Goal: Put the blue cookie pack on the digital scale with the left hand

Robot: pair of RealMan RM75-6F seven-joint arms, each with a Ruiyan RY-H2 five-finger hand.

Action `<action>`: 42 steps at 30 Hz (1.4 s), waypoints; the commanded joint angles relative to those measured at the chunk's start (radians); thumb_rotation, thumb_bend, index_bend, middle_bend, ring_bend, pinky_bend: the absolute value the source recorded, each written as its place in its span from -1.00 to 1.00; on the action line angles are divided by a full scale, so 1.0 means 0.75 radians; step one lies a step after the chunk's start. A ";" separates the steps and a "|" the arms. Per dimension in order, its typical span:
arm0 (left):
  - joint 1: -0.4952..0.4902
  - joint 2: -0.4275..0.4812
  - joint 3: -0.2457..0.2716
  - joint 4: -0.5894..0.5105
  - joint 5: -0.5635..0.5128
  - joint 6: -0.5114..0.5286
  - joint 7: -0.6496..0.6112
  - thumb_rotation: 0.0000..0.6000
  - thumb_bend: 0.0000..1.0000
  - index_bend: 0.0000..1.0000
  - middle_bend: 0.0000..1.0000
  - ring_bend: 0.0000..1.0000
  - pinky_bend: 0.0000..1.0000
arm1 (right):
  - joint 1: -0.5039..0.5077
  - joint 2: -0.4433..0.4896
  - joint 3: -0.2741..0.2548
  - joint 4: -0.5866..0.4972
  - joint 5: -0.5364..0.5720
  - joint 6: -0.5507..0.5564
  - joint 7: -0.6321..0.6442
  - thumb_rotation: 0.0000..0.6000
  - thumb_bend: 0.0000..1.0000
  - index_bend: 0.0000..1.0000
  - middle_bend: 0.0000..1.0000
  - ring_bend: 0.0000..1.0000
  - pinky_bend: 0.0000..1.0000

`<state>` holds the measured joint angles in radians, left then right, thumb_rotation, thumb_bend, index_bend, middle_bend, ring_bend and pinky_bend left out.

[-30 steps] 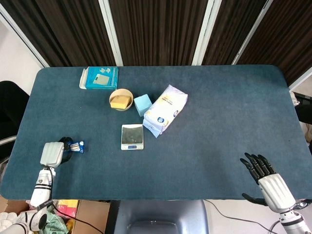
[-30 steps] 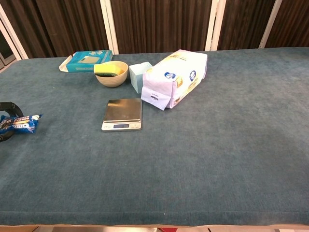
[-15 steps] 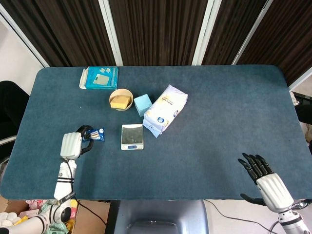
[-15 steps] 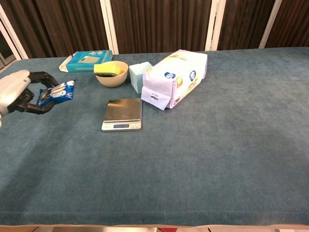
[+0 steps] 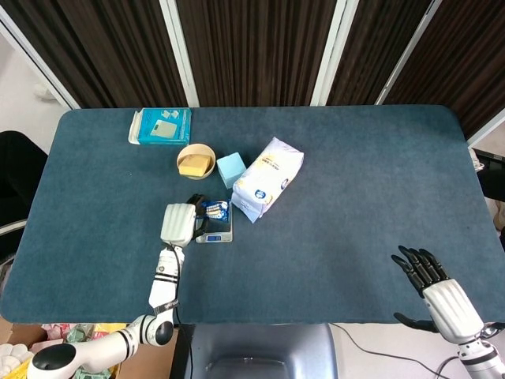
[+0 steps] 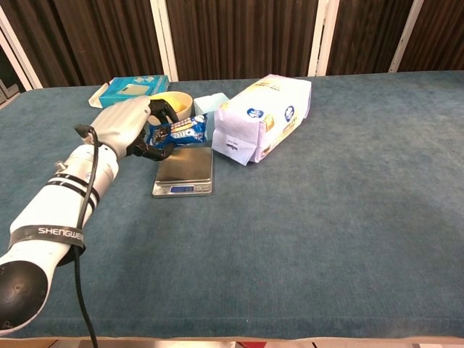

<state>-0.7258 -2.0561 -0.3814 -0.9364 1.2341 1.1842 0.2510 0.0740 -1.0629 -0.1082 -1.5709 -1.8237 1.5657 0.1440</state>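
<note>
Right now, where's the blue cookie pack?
The blue cookie pack is up in the air in the left robot hand, just above the digital scale, left of the big white bag.

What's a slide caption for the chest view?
Left hand holds the blue cookie pack above the digital scale.
</note>
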 commanded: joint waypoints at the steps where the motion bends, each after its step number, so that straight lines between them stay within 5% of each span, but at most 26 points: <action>1: -0.024 -0.032 -0.012 0.070 -0.035 -0.031 0.003 1.00 -0.09 0.20 0.06 1.00 1.00 | -0.001 0.003 0.000 0.002 0.004 0.002 0.005 1.00 -0.65 -1.00 -1.00 -1.00 -1.00; 7: -0.055 -0.076 -0.014 0.179 -0.061 -0.051 0.027 1.00 -0.08 0.04 -0.07 1.00 1.00 | 0.002 0.003 0.003 -0.003 0.015 -0.009 0.003 1.00 -0.65 -1.00 -1.00 -1.00 -1.00; 19: -0.059 -0.069 0.021 0.145 -0.067 -0.075 0.048 1.00 -0.11 -0.49 -0.50 1.00 1.00 | -0.008 0.003 0.012 0.001 0.021 0.015 0.007 1.00 -0.65 -1.00 -1.00 -1.00 -1.00; 27: -0.041 -0.038 0.038 0.069 -0.062 -0.053 0.063 1.00 -0.11 -0.54 -0.56 1.00 1.00 | -0.011 0.003 0.010 0.006 0.013 0.024 0.013 1.00 -0.65 -1.00 -1.00 -1.00 -1.00; 33: 0.062 0.091 0.130 -0.130 0.058 0.122 0.049 1.00 -0.11 -0.53 -0.57 0.99 1.00 | -0.012 0.001 0.007 0.008 0.004 0.027 0.009 1.00 -0.65 -1.00 -1.00 -1.00 -1.00; 36: 0.179 0.249 0.244 -0.305 0.167 0.254 0.037 1.00 -0.12 -0.60 -0.60 0.60 0.76 | -0.016 0.000 0.003 0.007 -0.003 0.030 -0.002 1.00 -0.65 -1.00 -1.00 -1.00 -1.00; 38: 0.276 0.408 0.361 -0.441 0.236 0.309 0.015 1.00 -0.13 -0.67 -0.66 -0.22 0.04 | -0.017 -0.003 0.000 0.004 -0.003 0.022 -0.019 1.00 -0.65 -1.00 -1.00 -1.00 -1.00; 40: 0.382 0.570 0.479 -0.581 0.266 0.348 -0.003 1.00 -0.13 -0.75 -0.79 -0.71 -0.49 | -0.019 -0.006 -0.001 -0.009 0.010 0.006 -0.045 1.00 -0.65 -1.00 -1.00 -1.00 -1.00; 42: 0.475 0.730 0.602 -0.701 0.303 0.378 -0.036 1.00 -0.13 -0.85 -0.95 -0.93 -0.74 | -0.018 -0.008 -0.003 -0.024 0.021 -0.018 -0.079 1.00 -0.65 -1.00 -1.00 -1.00 -1.00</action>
<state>-0.5163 -1.7168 -0.1013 -1.2816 1.3793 1.3869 0.2653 0.0607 -1.0670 -0.1087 -1.5790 -1.8157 1.5656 0.1017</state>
